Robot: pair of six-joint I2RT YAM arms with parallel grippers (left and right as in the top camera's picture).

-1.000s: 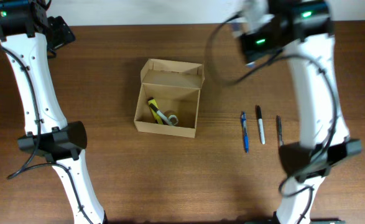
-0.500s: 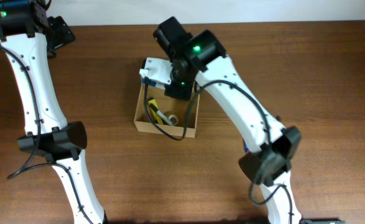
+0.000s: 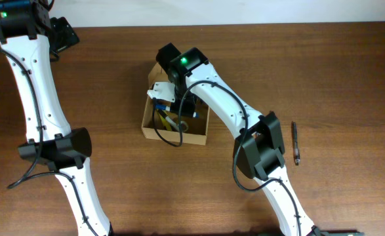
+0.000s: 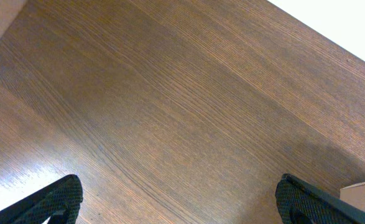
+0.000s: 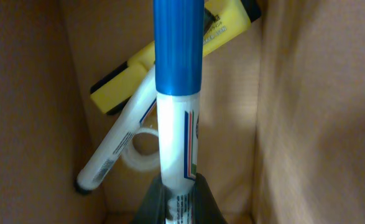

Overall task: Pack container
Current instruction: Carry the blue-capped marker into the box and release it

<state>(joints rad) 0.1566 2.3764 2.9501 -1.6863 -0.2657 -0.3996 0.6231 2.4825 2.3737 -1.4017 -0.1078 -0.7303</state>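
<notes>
Part-packed tan cardboard box (image 3: 192, 137), yellow highlighter (image 5: 126, 78) inside, with blue-capped white marker (image 5: 177, 124) clamped in right gripper (image 5: 181, 186) within it; left gripper (image 4: 179, 202) wide, empty; slim dark pen (image 3: 296, 143) outstanding toward desk's right edge.

Container (image 3: 149, 131) sits just off ctr of the table (image 3: 113, 52), toward 11 o'clock. It's a small tan cardboard box, rect., plain, no marks. It stands on its base w/ the top open; the flap lid is on the 12 o'clock side, mostly hidden. Inside, a yellow highlighter (image 5: 123, 78) and a white marker (image 5: 119, 142) lie crossed on the floor, and a blue-capped marker (image 5: 178, 62) reaches in above them.
</notes>
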